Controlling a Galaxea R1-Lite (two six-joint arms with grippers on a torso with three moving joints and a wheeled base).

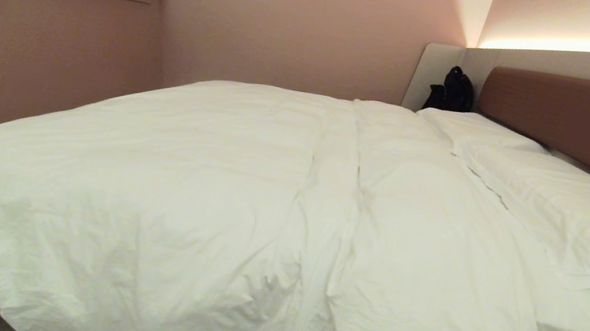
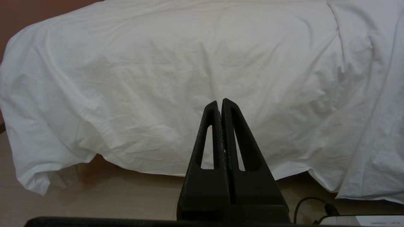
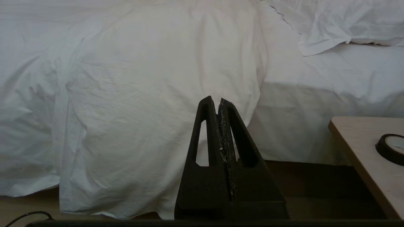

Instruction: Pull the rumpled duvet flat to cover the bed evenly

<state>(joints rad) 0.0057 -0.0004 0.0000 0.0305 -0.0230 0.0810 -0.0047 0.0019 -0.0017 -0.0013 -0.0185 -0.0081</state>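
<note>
Left gripper (image 2: 221, 101): black wedge-shaped fingers pressed together, clenched on nothing, tips apart from the duvet and aimed at its hanging side. Right gripper (image 3: 217, 100): same black fingers clenched, empty, whitish lint along the seam between them, pointed at the duvet's draped edge. Neither arm visible from the head camera; both seen only from their own wrist cameras, bases cut off by the frame.

Large puffy plain white duvet (image 1: 241, 204), softly wrinkled, spread over most of the wide low bed (image 1: 588, 330), with a long fold running down its middle. Near side draped over the mattress edge almost to the pale wooden floor (image 2: 94, 195); lowest hem cut off in the head view. Beside the duvet toward the headboard, a strip of taut white sheet left bare. Two flat white pillows (image 1: 556, 195) beyond that strip, against the brown padded headboard (image 1: 586, 123). Dark bed base mostly hidden behind the hanging fabric, showing beside the bedside table.

Small black object (image 1: 452, 90) past the far pillow, against the pale side panel, too dark to identify. Corner of a light wooden bedside table (image 3: 356, 145) next to the bed, bearing a round black-rimmed item (image 3: 391, 148), cut off. Black cable (image 2: 311, 205) on the floor, partly out of frame.
</note>
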